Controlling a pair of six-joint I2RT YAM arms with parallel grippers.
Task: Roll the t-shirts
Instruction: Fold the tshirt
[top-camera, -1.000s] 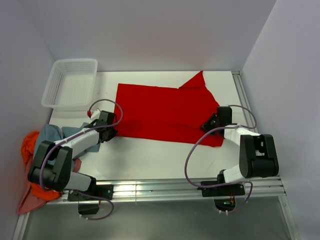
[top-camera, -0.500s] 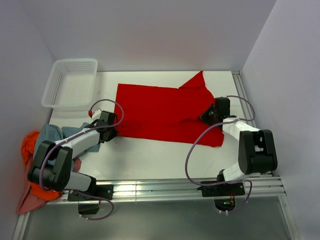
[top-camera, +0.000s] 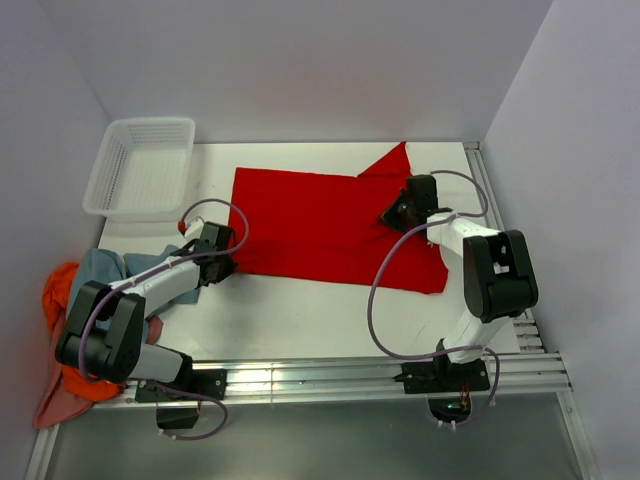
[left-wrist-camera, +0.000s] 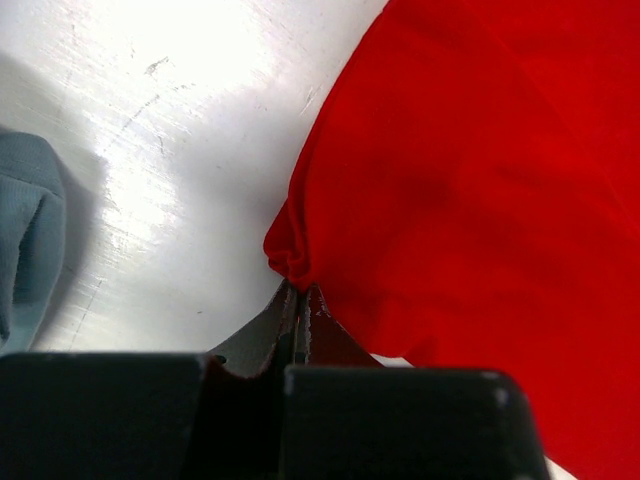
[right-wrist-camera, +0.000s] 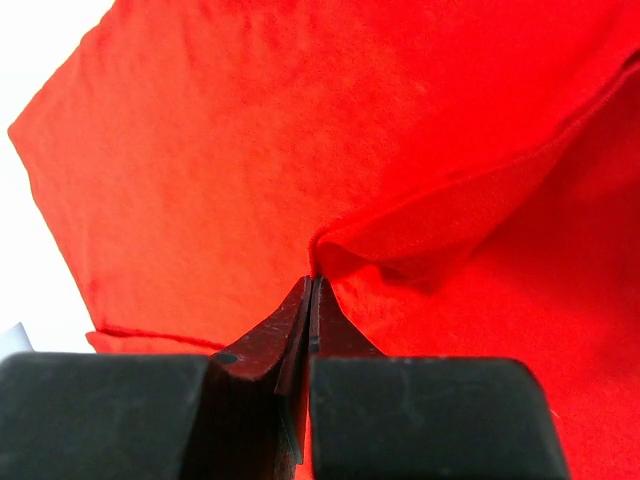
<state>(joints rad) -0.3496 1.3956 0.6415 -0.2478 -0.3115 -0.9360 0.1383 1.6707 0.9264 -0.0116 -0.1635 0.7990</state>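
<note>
Evidently both hands are set for a fold, or for the first turn of a roll. The red shirt (top-camera: 320, 220) lies spread flat on the surface (top-camera: 300, 310), and the left arm has taken it by an edge, the right by a ridge inside the edges.

The left hand (left-wrist-camera: 300, 295) has its fingers pressed together on the shirt's near-left corner, where the cloth bunches into a small knot right at the tips. The right hand (right-wrist-camera: 312, 285) is likewise closed. It pinches a raised ridge of cloth on the shirt's right side, just short of the sleeve (top-camera: 395, 160) that sticks out at the far-right corner (the ridge climbs from the tips like a little tent). Holding two points this far apart, I judge, lets the pair lift or drag the cloth evenly without skewing it.

Both arms reach low and forward, forearms nearly flat over the surface, wrists angled in toward the shirt.

To the left of the red shirt, off its near corner, a grey-blue shirt (top-camera: 100, 268) and an orange shirt (top-camera: 58, 290) lie heaped. A basket (top-camera: 150, 122) sits beyond the shirt's far-left corner.
</note>
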